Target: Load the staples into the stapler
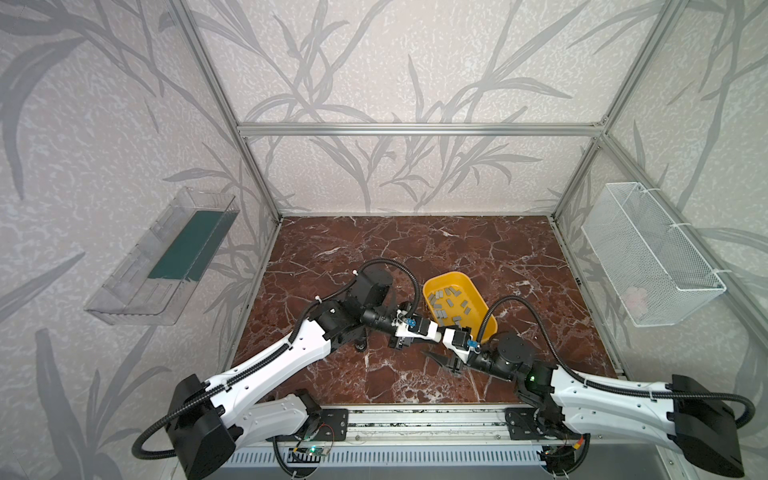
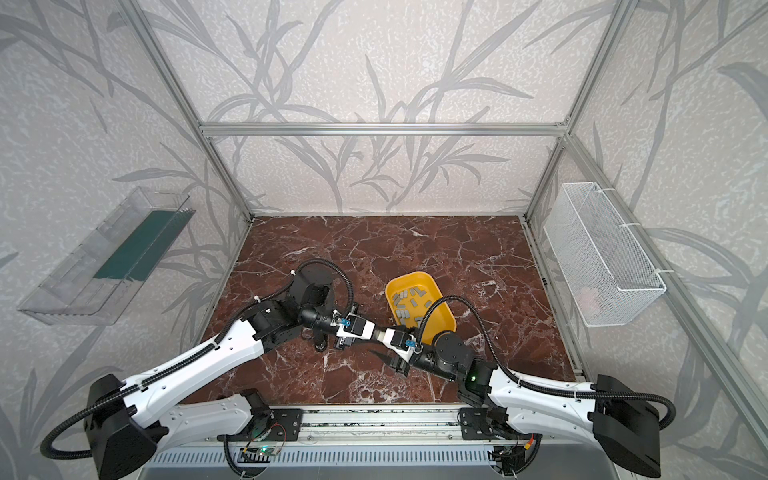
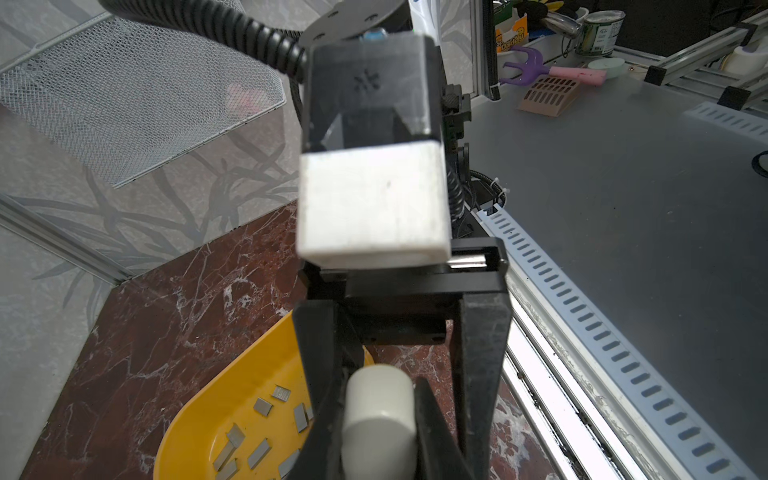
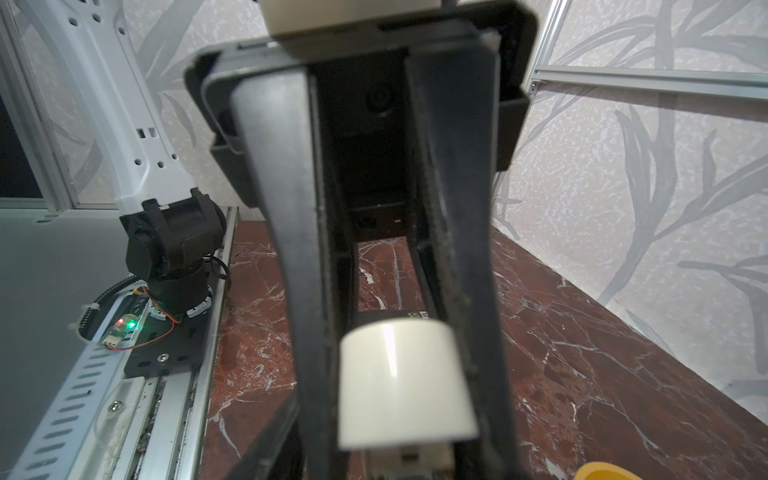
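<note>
I am at the stapler-handling step and have not yet got to the staples. My left pincer [image 3: 376, 374] is clamped on the small cream-white stapler [image 3: 378, 419], whose rounded end shows between its tips in the left wrist view. My right pincer [image 4: 401, 409] stands nose to nose with it above the marble table [image 1: 415, 249]. Its fingers [image 3: 482, 353] are apart, one on each side of the stapler. I cannot tell whether they press on it or only flank it (the two sets of fingers overlap and hide the contact). In both top views the two wrists meet just in front of the yellow tray [image 1: 487, 321], with the stapler all but hidden between them.

The staples [image 1: 451, 304] lie loose in that tray as a scatter of short grey strips. None is in either pincer, and I see none in the stapler. I judge the task barely begun, since the stapler is in hand but I see no open channel.

As I read it, the next move calls for a firm hold by the right pincer on the free end so that the left can let go. A pull or hinge would then bare the channel. After that, one pincer must fetch a single strip. The strips lie thin and flat on the tray floor, so that pick wants a low, careful pinch across a strip's long edges.
</note>
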`<action>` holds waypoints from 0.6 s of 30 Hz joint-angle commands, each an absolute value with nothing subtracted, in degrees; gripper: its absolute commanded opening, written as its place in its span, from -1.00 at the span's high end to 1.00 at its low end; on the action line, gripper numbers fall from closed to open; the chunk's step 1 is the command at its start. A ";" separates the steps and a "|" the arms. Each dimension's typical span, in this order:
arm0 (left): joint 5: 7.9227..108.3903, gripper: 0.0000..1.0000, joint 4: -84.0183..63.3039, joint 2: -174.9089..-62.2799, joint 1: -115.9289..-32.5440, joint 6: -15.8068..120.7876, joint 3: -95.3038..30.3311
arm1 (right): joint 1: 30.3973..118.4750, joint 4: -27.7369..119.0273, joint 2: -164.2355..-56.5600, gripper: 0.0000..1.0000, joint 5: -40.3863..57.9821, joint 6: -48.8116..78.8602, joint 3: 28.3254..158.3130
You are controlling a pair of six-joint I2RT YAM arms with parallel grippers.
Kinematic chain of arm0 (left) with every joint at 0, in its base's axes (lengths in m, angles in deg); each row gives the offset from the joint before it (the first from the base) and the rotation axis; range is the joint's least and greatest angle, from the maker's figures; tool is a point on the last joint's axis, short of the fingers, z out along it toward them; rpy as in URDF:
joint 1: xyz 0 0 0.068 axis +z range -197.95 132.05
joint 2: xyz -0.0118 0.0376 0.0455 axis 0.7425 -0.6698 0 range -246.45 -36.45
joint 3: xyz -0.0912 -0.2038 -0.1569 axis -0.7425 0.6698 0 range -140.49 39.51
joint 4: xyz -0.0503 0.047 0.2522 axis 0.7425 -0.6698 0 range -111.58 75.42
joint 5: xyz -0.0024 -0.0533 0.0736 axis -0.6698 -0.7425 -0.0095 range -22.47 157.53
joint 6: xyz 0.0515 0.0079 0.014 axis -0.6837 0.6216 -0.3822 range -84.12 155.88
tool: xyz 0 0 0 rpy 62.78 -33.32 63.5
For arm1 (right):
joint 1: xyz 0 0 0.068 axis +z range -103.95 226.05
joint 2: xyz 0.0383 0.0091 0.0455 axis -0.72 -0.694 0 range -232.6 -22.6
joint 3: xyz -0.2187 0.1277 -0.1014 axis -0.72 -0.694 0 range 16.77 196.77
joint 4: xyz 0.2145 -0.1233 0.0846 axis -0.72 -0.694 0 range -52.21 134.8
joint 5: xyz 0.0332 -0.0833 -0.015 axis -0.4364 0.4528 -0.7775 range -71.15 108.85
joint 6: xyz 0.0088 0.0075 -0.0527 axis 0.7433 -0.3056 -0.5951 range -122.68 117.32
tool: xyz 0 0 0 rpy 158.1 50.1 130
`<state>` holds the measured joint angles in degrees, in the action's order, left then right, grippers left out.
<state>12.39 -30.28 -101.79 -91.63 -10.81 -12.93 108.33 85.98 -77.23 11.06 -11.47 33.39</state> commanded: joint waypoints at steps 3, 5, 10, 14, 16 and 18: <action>9.69 1.00 -27.85 -101.22 -91.63 -11.40 -13.83 | 108.79 84.52 -78.23 0.26 9.63 -11.82 35.30; 9.59 1.00 -28.03 -101.23 -91.63 -11.49 -13.91 | 108.88 84.34 -78.02 0.34 9.28 -11.71 35.31; 10.47 1.00 -27.39 -101.06 -91.54 -11.23 -13.59 | 108.75 84.39 -76.93 0.48 9.75 -11.10 34.96; 17.03 0.02 -19.52 -99.21 -91.22 -5.09 -10.89 | 108.77 82.32 -76.30 0.48 10.58 -8.15 36.32; 20.61 -0.22 -12.53 -97.72 -90.16 -0.23 -8.55 | 108.81 76.52 -75.95 0.61 12.03 -6.41 39.11; 20.75 -0.28 -11.77 -96.62 -88.50 0.08 -8.20 | 108.81 70.68 -76.03 0.80 14.42 -4.86 42.10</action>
<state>16.81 -20.21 -98.93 -90.25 -3.38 -8.89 108.36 77.39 -77.10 12.48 -8.33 37.48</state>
